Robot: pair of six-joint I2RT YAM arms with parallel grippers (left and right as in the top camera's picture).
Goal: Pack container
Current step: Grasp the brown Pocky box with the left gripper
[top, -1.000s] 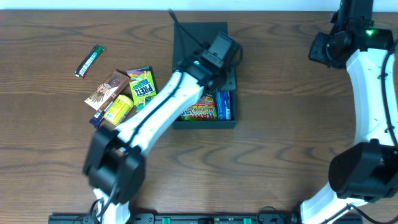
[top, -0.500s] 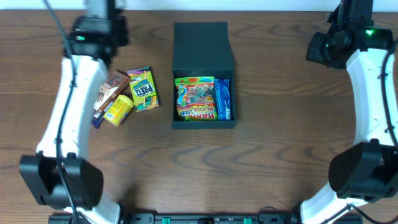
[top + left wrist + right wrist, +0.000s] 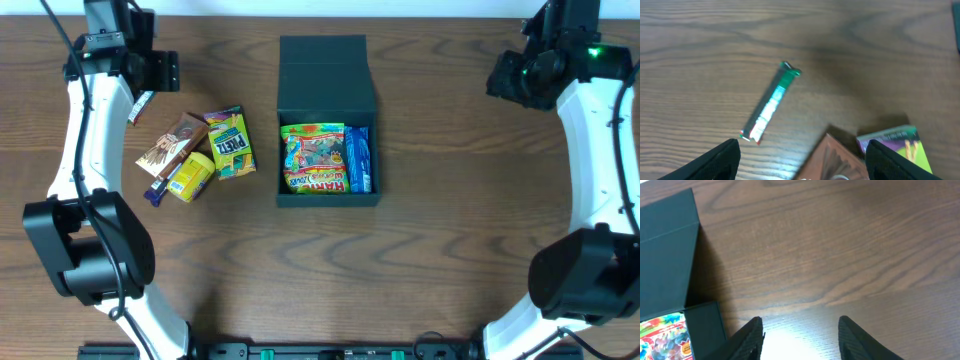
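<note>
table (image 3: 450, 250): we see smooth brown wood grain
container (image 3: 325, 70): we see matt dark teal, card-like
green bar (image 3: 771, 102) left of container: we see glossy foil wrapper

Dark wood-grain table with one box and a small snack pile on it

The table (image 3: 450, 200) is brown with a pretty strong grain. The dark teal container (image 3: 327, 70) sits about mid-table toward the far edge, lid open and standing up on its far side. Just left of it is a clump of snacks: a green Pretz box (image 3: 231, 142) nearest the container, a yellow packet (image 3: 190, 175) touching that box's left side, and a brown packet (image 3: 172, 145) overlapping the yellow one. A green-wrapped bar (image 3: 771, 101) lies by itself at a slant, farther left and farther back, apart from the clump.
</note>
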